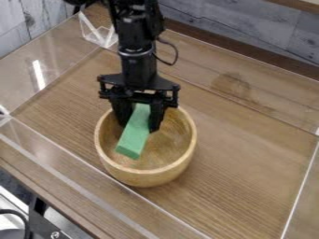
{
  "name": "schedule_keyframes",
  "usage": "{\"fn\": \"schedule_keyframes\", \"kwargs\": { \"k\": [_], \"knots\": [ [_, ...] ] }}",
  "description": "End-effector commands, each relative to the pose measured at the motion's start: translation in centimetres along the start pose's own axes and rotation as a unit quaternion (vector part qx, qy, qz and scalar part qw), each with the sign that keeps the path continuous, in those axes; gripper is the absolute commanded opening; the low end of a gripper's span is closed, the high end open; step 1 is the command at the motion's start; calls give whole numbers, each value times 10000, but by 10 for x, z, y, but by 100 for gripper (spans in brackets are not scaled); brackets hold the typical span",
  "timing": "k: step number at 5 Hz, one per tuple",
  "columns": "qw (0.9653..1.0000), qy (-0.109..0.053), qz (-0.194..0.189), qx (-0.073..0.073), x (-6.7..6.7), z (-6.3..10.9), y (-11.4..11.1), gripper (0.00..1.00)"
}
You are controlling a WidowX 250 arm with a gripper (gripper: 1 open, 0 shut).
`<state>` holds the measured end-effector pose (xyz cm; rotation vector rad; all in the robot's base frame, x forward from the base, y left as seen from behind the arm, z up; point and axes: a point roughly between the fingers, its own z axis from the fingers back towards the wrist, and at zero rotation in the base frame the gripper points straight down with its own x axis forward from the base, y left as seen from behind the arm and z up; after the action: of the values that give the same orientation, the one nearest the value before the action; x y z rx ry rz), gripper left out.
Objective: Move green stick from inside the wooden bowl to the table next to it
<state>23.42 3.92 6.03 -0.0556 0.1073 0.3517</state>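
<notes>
The green stick point(134, 135) hangs tilted over the wooden bowl point(178, 161), its upper end clamped between the black fingers and its lower end still low inside the bowl, near the left wall. My gripper point(141, 112) points straight down above the bowl's left half and is shut on the stick's top end. The bowl rests on the brown wood-grain table point(249, 103), near its front.
Low clear acrylic walls point(37, 70) edge the tabletop on all sides. The arm's black column rises from the gripper toward the top of the view. Bare tabletop lies to the right of and behind the bowl.
</notes>
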Motion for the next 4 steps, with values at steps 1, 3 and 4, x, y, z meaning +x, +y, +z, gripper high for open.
{"fn": "schedule_keyframes", "kwargs": {
  "k": [1, 3, 4],
  "knots": [
    [9992, -372, 82, -156, 12, 27, -1, 0],
    [9985, -434, 109, -300, 17, 38, -7, 0],
    [9982, -477, 108, -341, 19, 41, -9, 0]
  ]
}}
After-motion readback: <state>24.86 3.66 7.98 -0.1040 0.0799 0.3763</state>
